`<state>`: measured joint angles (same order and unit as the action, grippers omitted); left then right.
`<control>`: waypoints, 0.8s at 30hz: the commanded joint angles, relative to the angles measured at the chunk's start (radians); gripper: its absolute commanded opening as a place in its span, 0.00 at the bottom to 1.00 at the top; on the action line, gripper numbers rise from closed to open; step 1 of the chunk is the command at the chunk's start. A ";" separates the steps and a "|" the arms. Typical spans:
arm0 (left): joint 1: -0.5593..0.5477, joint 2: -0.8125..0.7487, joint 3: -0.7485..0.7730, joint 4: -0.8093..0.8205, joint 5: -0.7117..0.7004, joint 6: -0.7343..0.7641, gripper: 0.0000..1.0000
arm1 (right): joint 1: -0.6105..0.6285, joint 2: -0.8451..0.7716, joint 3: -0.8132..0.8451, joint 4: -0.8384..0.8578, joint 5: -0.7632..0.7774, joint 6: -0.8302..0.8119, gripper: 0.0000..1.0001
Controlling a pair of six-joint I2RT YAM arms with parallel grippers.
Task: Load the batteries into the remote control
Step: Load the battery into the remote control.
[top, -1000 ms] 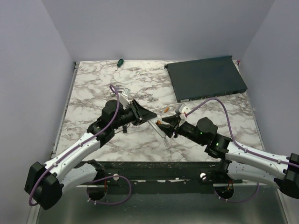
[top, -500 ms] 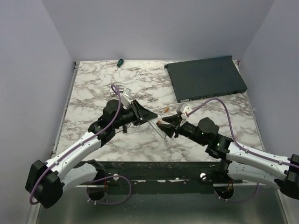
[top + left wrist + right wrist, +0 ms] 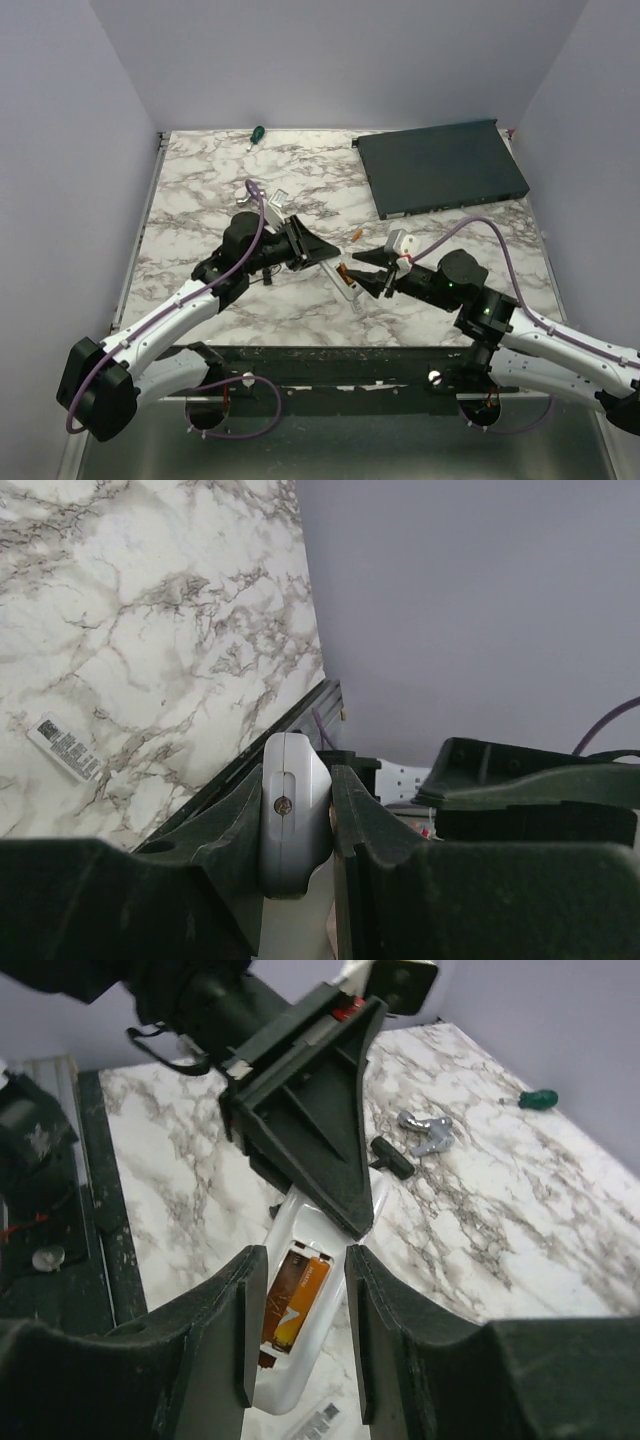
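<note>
Left gripper clamps slim white plastic remote control by its edges; right gripper half-open, empty; small orange cylindrical battery seated lengthwise in it, straight ahead of right jaws.

In the left wrist view only one narrow edge of the remote control is seen, the rest being covered by the left claw clamped on it and cut off at 6 o'clock. In the right wrist view its far end is hidden under that claw, and whether one battery or two lie in its open bay cannot be told past the right claw. From above, the right arm is cut off at 4 o'clock.
</note>
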<state>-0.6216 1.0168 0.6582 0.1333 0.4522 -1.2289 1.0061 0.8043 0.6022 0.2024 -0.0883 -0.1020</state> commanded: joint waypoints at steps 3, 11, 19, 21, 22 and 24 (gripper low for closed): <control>0.002 0.041 0.054 0.041 0.140 0.071 0.00 | 0.002 -0.055 0.129 -0.333 -0.191 -0.312 0.44; -0.010 0.074 0.117 -0.042 0.242 0.196 0.00 | 0.003 -0.069 0.213 -0.560 -0.264 -0.433 0.44; -0.032 0.085 0.153 -0.131 0.303 0.310 0.00 | 0.002 -0.104 0.180 -0.541 -0.337 -0.503 0.45; -0.039 0.091 0.160 -0.160 0.316 0.328 0.00 | 0.002 -0.109 0.170 -0.510 -0.357 -0.507 0.45; -0.041 0.095 0.161 -0.165 0.323 0.334 0.00 | 0.002 -0.108 0.165 -0.495 -0.364 -0.507 0.45; -0.047 0.100 0.162 -0.170 0.330 0.340 0.00 | 0.002 -0.102 0.159 -0.473 -0.374 -0.508 0.46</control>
<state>-0.6533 1.1042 0.7860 0.0067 0.7193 -0.9482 1.0061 0.7052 0.7822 -0.3222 -0.4030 -0.5827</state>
